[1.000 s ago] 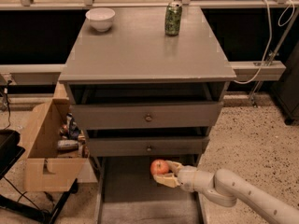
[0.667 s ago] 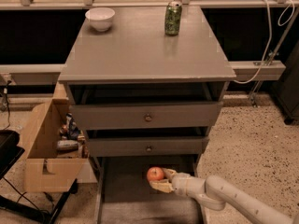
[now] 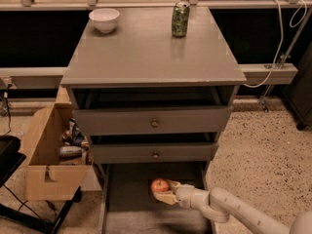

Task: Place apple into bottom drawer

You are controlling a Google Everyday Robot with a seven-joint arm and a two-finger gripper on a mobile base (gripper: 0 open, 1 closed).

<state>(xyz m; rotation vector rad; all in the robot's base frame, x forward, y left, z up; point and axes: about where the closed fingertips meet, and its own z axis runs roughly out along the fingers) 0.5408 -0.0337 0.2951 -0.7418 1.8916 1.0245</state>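
Over the last second the claw (image 3: 164, 190), with the apple (image 3: 159, 185) clasped between its fingers, shifts left and lower in the view. It goes from under the right half of the front edge of the worktop (image 3: 146, 52) to about under the middle of that edge. The arm (image 3: 229, 206) reaches further across the bottom drawer (image 3: 124, 201), and the apple is nearer the drawer's floor.

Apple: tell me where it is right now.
Low centre of the camera view, the apple is held in the gripper, inside the open bottom drawer, just beneath the lower knobbed drawer.
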